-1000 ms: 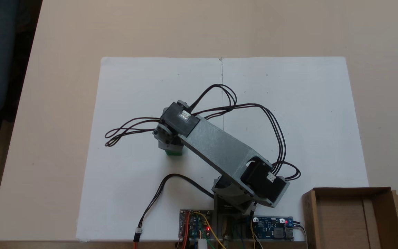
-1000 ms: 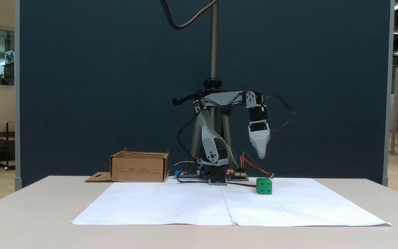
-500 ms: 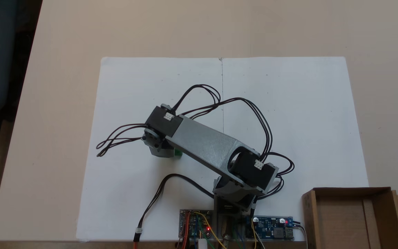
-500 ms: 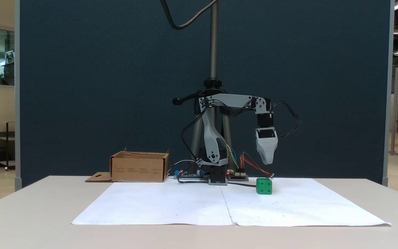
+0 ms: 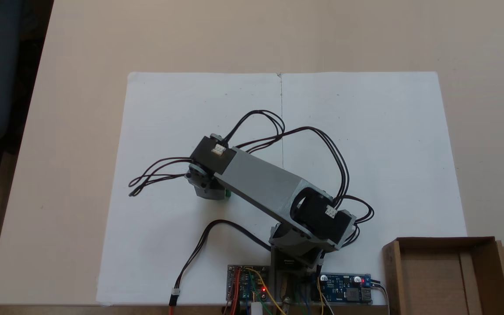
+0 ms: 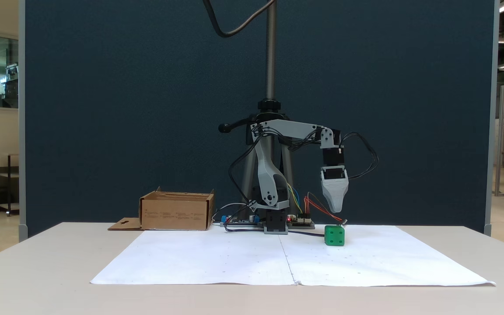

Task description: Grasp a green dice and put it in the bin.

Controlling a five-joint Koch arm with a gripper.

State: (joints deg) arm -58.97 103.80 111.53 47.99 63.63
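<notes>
A small grey robot arm reaches over a white paper sheet (image 6: 217,258) on a beige table, its gripper (image 6: 334,209) pointing straight down, just above the green dice (image 6: 334,235) without touching it; whether the jaws are open or closed cannot be told. The dice sits on the paper, right of the arm's base in the side-on fixed view. The bin (image 6: 176,211), a brown cardboard box, stands well apart on the left.
</notes>
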